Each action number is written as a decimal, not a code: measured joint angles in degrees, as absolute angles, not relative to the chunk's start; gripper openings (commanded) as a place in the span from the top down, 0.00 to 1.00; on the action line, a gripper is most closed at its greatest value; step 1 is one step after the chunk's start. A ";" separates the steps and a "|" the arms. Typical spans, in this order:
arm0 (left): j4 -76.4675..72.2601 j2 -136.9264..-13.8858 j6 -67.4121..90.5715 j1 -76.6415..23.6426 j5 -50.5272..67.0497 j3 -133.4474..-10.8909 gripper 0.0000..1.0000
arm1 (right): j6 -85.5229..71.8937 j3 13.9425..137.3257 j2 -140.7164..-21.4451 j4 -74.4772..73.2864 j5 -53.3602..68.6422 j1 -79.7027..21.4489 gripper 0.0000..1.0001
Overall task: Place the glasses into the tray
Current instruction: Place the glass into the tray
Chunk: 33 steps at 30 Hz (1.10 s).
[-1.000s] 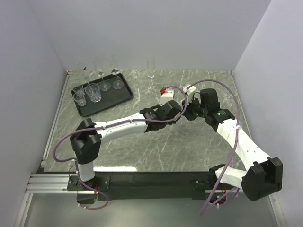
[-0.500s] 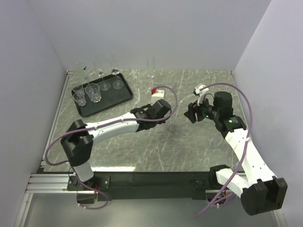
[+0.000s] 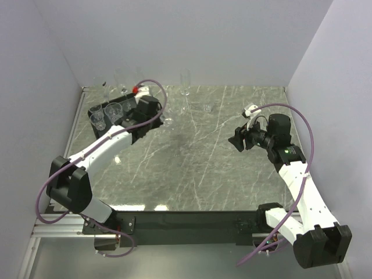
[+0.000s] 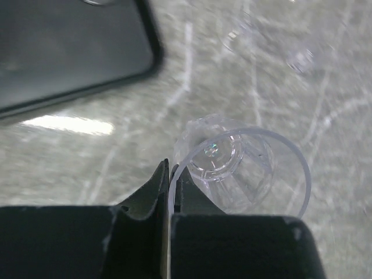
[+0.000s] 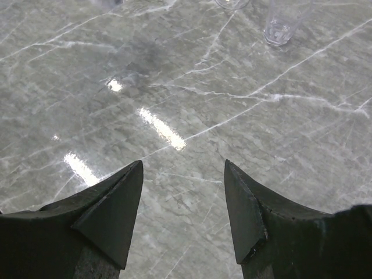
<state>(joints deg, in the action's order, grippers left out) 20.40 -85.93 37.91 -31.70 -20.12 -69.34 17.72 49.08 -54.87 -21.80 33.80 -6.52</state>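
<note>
Your left tool [image 4: 170,170] is clamped on the rim of a small clear tumbler [image 4: 235,168], one finger inside the mouth and one outside. That tumbler sits over the counter [image 3: 192,168] just right of the tray [image 3: 92,111], whose rounded corner shows at the upper left of the left wrist view. The tumbler's base is lifted clear of the counter.

Two short glasses [image 3: 112,114] stand in the tray at the far left. A tall flute [image 3: 185,86] stands on the counter near the far wall, and another small glass [image 3: 207,107] stands to its right, apart from the tray.

Your right tool [image 5: 183,203] has its fingers spread wide with nothing between them, over bare counter on the right side.
</note>
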 measured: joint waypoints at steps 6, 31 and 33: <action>20.86 -86.11 37.04 -22.24 -17.87 -69.49 1.00 | 17.78 49.06 -54.87 -21.80 33.91 -6.35 0.35; 22.35 -104.40 36.07 -5.93 -14.68 -83.13 1.00 | 18.00 48.42 -54.87 -21.58 33.91 -5.78 0.35; 22.55 -105.73 35.79 -5.58 -14.66 -84.27 1.00 | 18.06 48.40 -54.87 -21.58 33.91 -5.74 0.35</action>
<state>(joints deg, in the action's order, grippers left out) 22.55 -105.73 35.79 -5.58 -14.66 -84.27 18.06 48.40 -54.87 -21.58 33.91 -5.74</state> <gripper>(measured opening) 0.044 0.650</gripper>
